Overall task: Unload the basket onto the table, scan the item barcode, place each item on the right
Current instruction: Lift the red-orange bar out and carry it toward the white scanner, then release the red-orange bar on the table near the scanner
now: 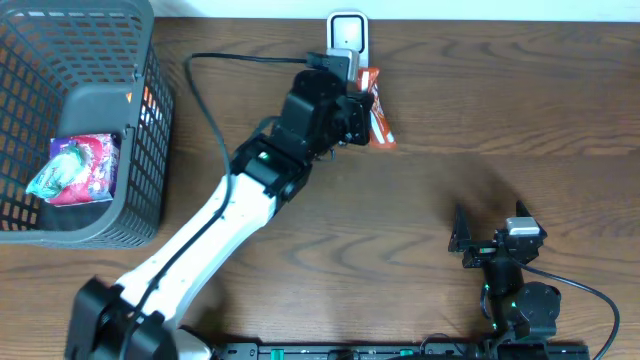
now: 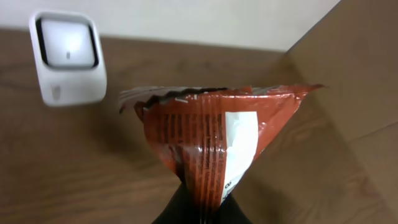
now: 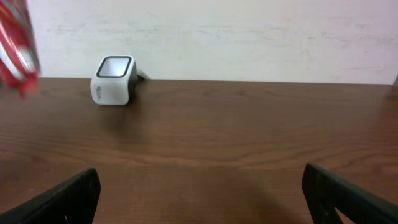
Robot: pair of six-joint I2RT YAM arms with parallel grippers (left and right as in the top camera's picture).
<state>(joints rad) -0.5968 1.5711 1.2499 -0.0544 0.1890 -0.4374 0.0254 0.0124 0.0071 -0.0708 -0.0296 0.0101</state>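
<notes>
Pick-up is judged done: the crinkled red-orange foil snack pkt [image 2: 211, 143] is pinched by the closed left gripper [image 2: 202, 211] and held aloft just beside the white box-shaped scanner [image 2: 67, 57]. Presenting the barcode to its window is judged left to do. The right gripper [image 3: 199, 196] is spread wide, w/ nothing held.

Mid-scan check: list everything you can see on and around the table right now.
scanner: one, white, far edge of the table, middle
snack packet: one, red-orange, held beside the scanner
basket: one, dark grey, far left corner
wrapped pack: one, pink and green, inside the basket
cable: one, black, along the left arm to its wrist
table: one, brown wood
left gripper: one, black, shut on the snack packet
right gripper: one, black, open, near right, holding nothing
</notes>
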